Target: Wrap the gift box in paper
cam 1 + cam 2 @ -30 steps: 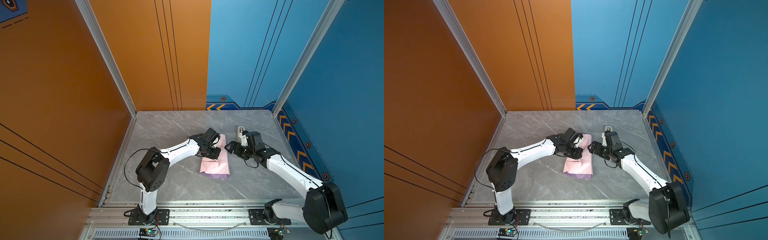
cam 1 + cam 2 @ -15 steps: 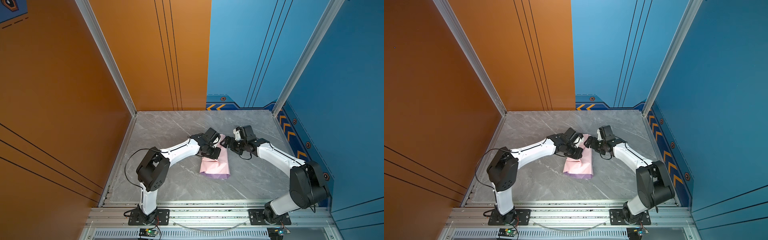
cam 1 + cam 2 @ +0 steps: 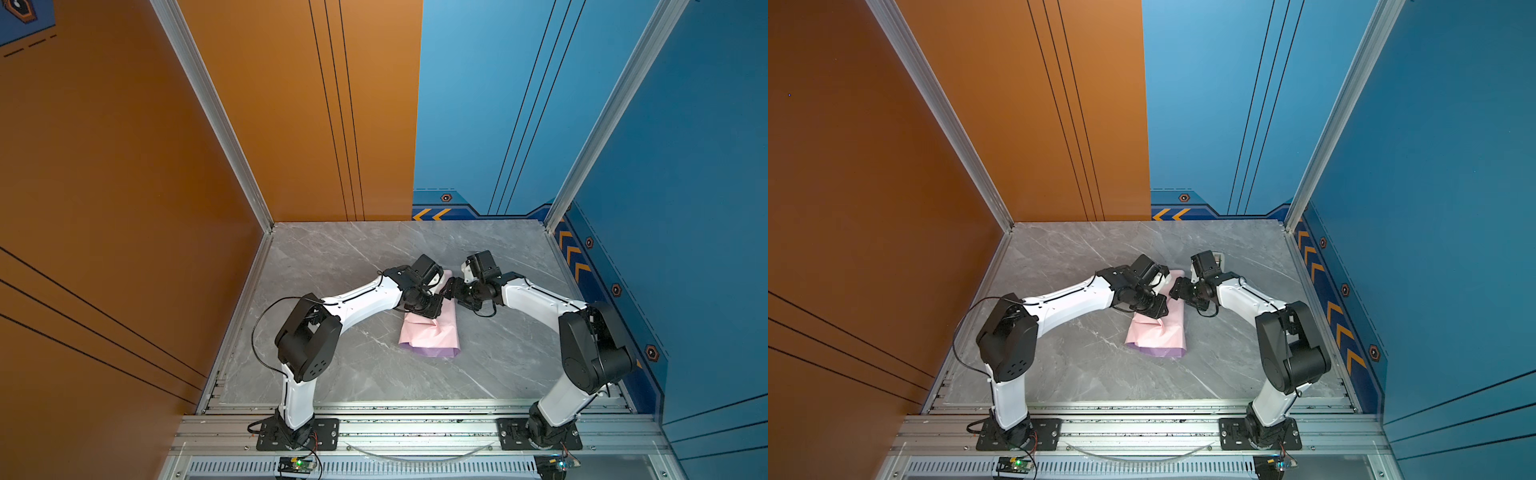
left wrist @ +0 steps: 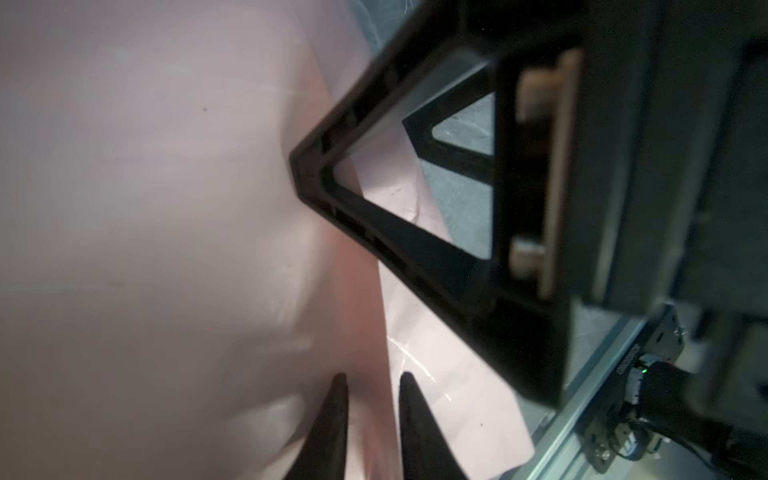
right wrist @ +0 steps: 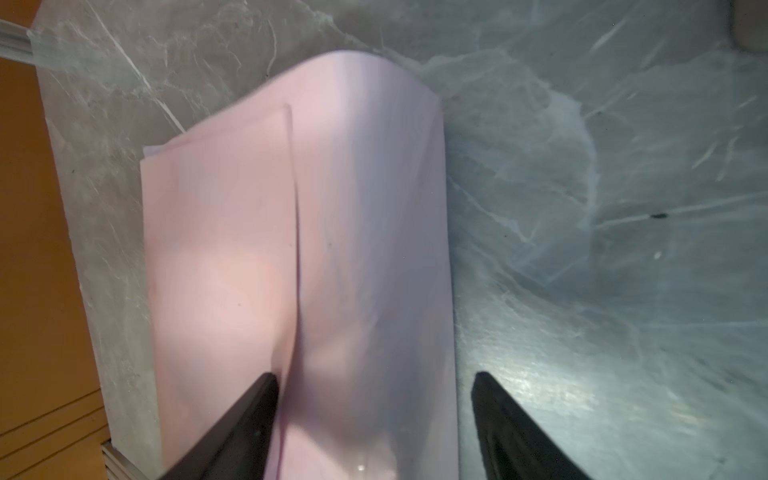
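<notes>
You cannot see the gift box; it is presumably inside the folded paper (image 3: 430, 332) lying mid-tabletop (image 3: 332, 257), pink face up. Your left claw (image 4: 372, 376) stands narrowly parted over the paper's middle, gripping nothing, so the overlapped flap may spring open. Your right claw (image 5: 374, 374) gapes wide astride the paper's right edge, and closing there could crumple or drag the bundle.
</notes>
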{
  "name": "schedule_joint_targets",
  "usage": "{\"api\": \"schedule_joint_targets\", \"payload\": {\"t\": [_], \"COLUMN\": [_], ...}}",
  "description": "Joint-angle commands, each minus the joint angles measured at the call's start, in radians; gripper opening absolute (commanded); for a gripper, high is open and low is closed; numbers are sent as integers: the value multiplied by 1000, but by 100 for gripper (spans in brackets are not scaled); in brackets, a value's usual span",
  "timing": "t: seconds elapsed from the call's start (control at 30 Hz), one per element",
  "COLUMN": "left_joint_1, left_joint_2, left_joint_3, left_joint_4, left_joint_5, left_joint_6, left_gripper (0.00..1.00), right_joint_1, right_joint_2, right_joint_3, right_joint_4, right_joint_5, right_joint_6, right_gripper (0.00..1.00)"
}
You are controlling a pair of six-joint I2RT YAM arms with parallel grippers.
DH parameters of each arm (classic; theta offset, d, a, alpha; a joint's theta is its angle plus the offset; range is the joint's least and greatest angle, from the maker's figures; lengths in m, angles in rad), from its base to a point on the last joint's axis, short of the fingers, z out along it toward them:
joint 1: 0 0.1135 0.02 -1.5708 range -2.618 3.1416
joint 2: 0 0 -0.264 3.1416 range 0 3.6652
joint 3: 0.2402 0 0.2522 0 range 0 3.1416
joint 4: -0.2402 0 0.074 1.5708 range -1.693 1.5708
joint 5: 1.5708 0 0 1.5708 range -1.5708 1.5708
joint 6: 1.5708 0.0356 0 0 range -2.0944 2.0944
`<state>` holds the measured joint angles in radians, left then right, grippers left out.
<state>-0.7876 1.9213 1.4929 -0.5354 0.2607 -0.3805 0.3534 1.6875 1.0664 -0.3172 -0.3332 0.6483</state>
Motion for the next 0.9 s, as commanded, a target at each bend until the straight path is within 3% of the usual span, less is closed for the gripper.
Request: {"api": "schedule_joint_targets", "payload": {"t": [0.0, 0.23, 0.47, 0.63, 0.87], "left_joint_1": [-9, 29, 154, 176, 152], "left_joint_2": [0, -115, -289, -271, -178], "left_joint_3": [30, 7, -266, -346, -341], "left_joint_4": [-43, -14, 139, 205, 303], "left_joint_5": [-23, -21, -70, -11, 24], "left_joint_6": [11, -29, -171, -213, -252], "left_gripper": [36, 54, 59, 61, 63], "right_joint_1": [6, 6, 8, 9, 11], "right_joint_2": [16, 15, 5, -2, -13], "right_joint_3": [21, 10, 3, 4, -6], "right_joint_4": [-52, -46, -18, 1, 25], "right_joint_5": [66, 61, 25, -3, -29], "right_joint_6": [-24, -22, -11, -2, 13], "right_gripper": [69, 65, 67, 68, 70]}}
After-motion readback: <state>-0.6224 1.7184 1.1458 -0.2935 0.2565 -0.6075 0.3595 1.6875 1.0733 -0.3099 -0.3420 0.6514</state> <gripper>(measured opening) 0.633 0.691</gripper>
